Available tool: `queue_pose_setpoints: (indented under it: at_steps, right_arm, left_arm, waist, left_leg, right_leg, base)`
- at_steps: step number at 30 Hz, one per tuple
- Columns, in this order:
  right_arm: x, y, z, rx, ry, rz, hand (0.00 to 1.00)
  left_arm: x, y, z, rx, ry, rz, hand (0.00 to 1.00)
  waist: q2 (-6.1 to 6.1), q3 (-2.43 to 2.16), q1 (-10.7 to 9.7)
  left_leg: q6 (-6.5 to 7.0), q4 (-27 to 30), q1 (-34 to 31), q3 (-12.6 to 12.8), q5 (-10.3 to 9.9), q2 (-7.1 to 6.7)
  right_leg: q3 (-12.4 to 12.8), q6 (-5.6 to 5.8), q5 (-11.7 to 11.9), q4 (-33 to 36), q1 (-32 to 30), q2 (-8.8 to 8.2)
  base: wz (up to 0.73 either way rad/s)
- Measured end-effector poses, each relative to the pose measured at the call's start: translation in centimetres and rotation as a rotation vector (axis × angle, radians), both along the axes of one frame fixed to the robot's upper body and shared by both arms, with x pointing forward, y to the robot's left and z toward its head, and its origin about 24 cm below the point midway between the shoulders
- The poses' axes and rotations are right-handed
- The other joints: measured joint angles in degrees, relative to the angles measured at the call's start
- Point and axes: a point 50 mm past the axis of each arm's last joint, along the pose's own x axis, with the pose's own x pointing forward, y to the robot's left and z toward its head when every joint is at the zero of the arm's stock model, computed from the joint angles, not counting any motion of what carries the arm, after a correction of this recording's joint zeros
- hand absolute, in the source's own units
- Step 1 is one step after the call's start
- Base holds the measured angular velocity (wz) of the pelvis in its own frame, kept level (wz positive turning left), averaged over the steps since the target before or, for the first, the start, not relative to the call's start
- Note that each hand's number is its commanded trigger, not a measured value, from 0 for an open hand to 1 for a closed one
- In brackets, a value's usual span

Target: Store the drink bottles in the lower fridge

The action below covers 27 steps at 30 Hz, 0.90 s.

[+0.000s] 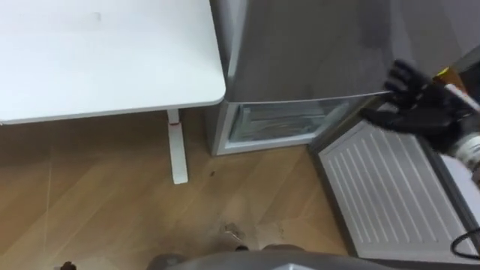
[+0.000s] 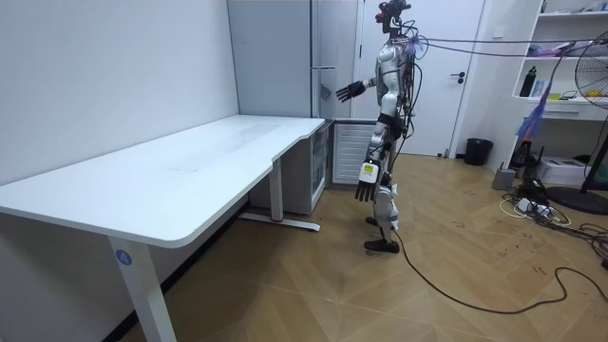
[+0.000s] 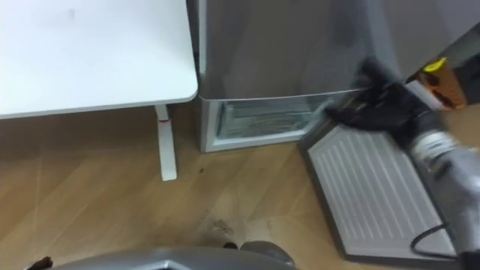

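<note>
Standing off to the side here: the tall grey metal fridge [image 1: 315, 45] has its lower compartment [image 1: 277, 124] open, and the lower door [image 1: 390, 187] is swung right out, white ribbed inner panel facing up into the room. Inside the compartment there's a pale see-through drawer front, but I honestly can't tell what's in it.

Right beside the fridge, on the robot's left, is the long white tabletop [image 1: 112, 60] on its white metal leg [image 1: 177, 150], all on a light wooden plank floor [image 1: 97, 195]. The open door takes up the floor to the robot's right. Further back in the room I can see a small black bin [image 2: 478, 150] by a white room door [image 2: 446, 76].

The robot stands facing the fridge at the end of the tabletop. Its right hand [image 1: 420, 109] is raised out in front, over the hinge end of the open door and near the fridge's front, fingers spread wide with nothing in them. Its left hand [image 2: 366, 188] hangs by its thigh, fingers loose and straight, also carrying nothing.

Just past the right hand there's an orange and yellow thing [image 1: 452, 75], too blurred to say what it is. As for the drinks, I can't tell where they are.
</note>
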Motion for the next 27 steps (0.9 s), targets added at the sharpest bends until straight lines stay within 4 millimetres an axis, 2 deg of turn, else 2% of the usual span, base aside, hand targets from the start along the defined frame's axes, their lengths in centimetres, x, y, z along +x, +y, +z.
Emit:
queue_pose_setpoints:
  at_steps: [2,4,6,8,10,13,15,17,19,21,23,24,25,26,27]
  right_arm:
    - [0.1,-1.9,1.6,-0.115,-0.06,-0.117,0.0]
    - [-0.2,-2.8,1.4,-0.172,-0.038,-0.191,0.0]
    - [-0.7,-3.6,0.6,-0.213,0.011,-0.26,0.0]
    - [-1.0,-4.3,0.1,-0.255,0.04,-0.341,0.0]
    - [-1.2,-4.5,0.1,-0.271,0.04,-0.391,0.0]
    - [-1.5,-5.7,-0.3,-0.294,0.075,-0.489,0.0]
    - [-1.7,-6.9,-1.0,-0.29,0.117,-0.562,0.0]
    - [-2.4,-7.9,-2.0,-0.295,0.177,-0.644,0.0]
    - [-2.8,-8.5,-2.7,-0.296,0.214,-0.695,0.0]
    - [-3.3,-9.7,-3.2,-0.299,0.274,-0.762,0.0]
    - [-3.6,-11.5,-2.6,-0.322,0.314,-0.849,0.0]
    - [-3.5,-12.3,-1.9,-0.336,0.31,-0.886,0.0]
    - [-3.5,-12.7,-1.5,-0.335,0.307,-0.909,0.0]
    - [-3.6,-13.6,-0.9,-0.33,0.313,-0.958,0.0]
    - [-3.8,-14.1,-0.6,-0.332,0.318,-0.984,0.0]
  left_arm:
    - [0.2,0.1,0.1,0.011,-0.01,-0.001,0.0]
    - [0.3,0.2,0.2,0.021,-0.013,0.0,0.0]
    - [0.3,0.3,0.2,0.025,-0.012,0.0,0.0]
    - [0.1,0.3,0.3,0.026,-0.011,-0.002,0.0]
    - [-0.5,0.3,0.4,0.028,-0.002,-0.002,0.0]
    - [-0.3,0.8,0.7,0.042,-0.017,-0.002,0.0]
    - [-0.1,1.1,0.9,0.048,-0.028,-0.005,0.0]
    - [-0.3,1.4,1.1,0.058,-0.023,-0.007,0.0]
    - [-0.4,1.8,1.3,0.06,-0.012,-0.004,0.0]
    - [0.0,2.4,1.6,0.066,-0.012,-0.007,0.0]
    - [0.2,3.1,2.0,0.084,-0.015,-0.013,0.0]
    - [0.2,3.3,2.2,0.092,-0.014,-0.016,0.0]
    - [0.3,3.5,2.3,0.097,-0.017,-0.019,0.0]
    - [0.6,3.9,2.6,0.109,-0.026,-0.028,0.0]
    - [0.9,4.2,2.8,0.115,-0.032,-0.033,0.0]
  waist:
    - [0.11,0.06,-0.1]
    - [0.46,0.13,-0.5]
    - [1.09,0.4,-0.7]
    - [2.14,0.69,-1.0]
    - [3.32,0.46,-1.6]
    - [4.11,-0.02,-1.5]
    - [4.13,0.01,-1.5]
    - [3.53,0.18,-1.6]
    - [3.13,0.03,-1.8]
    - [3.54,0.04,-3.1]
    - [4.56,-0.28,-2.8]
    - [5.61,-0.22,-2.9]
    - [6.03,-0.29,-2.8]
    - [7.18,-0.32,-3.0]
    - [7.42,-0.43,-3.0]
  left_leg:
    - [0.22,0.1,0.0,0.0,-0.2,0.03]
    - [0.25,0.1,0.0,0.1,-0.2,0.05]
    - [0.29,0.0,-0.1,0.1,-0.2,0.07]
    - [0.35,-0.4,-0.2,0.2,-0.3,0.06]
    - [0.35,-0.4,-0.5,0.2,-0.2,0.06]
    - [0.36,-0.2,-1.3,0.5,-0.2,0.05]
    - [0.36,-0.1,-1.4,0.6,-0.2,0.02]
    - [0.36,0.2,-1.6,0.6,-0.2,-0.02]
    - [0.36,0.8,-3.1,0.4,-0.2,-0.01]
    - [0.36,1.8,-5.1,-0.8,-0.2,-0.12]
    - [0.37,2.7,-6.9,-0.6,-0.2,-0.05]
    - [0.37,3.0,-7.5,-0.7,-0.2,-0.06]
    - [0.37,3.2,-7.9,-0.7,-0.2,-0.05]
    - [0.37,3.8,-8.7,-0.7,-0.2,-0.03]
    - [0.37,4.0,-9.1,-0.7,-0.2,-0.03]
  right_leg:
    - [0.1,0.11,0.3,-0.5,0.1,0.06]
    - [0.0,0.15,0.5,-0.8,0.4,0.07]
    - [0.0,0.13,0.5,-0.7,0.3,0.08]
    - [0.1,0.11,0.6,-0.5,-0.2,0.11]
    - [0.3,0.11,0.5,-0.4,-0.6,0.14]
    - [0.5,0.08,0.4,0.5,-1.9,0.08]
    - [0.6,0.08,0.3,0.8,-2.1,0.0]
    - [0.7,0.13,-0.1,1.1,-2.3,-0.06]
    - [0.6,0.1,-0.1,1.2,-3.2,-0.13]
    - [-0.2,0.15,-0.1,1.2,-4.3,-0.38]
    - [-0.1,0.09,0.3,1.2,-5.4,-0.38]
    - [-0.3,0.07,0.4,1.3,-5.9,-0.42]
    - [-0.3,0.05,0.4,1.4,-6.3,-0.43]
    - [-0.3,-0.01,0.4,1.7,-7.2,-0.48]
    - [-0.3,-0.03,0.4,2.0,-7.6,-0.51]
  base:
    - [-0.02]
    - [0.0]
    - [-0.02]
    - [-0.04]
    - [-0.05]
    - [-0.06]
    - [-0.02]
    - [0.04]
    - [0.09]
    - [0.24]
    - [0.01]
    - [0.0]
    - [0.0]
    - [0.0]
    - [0.0]
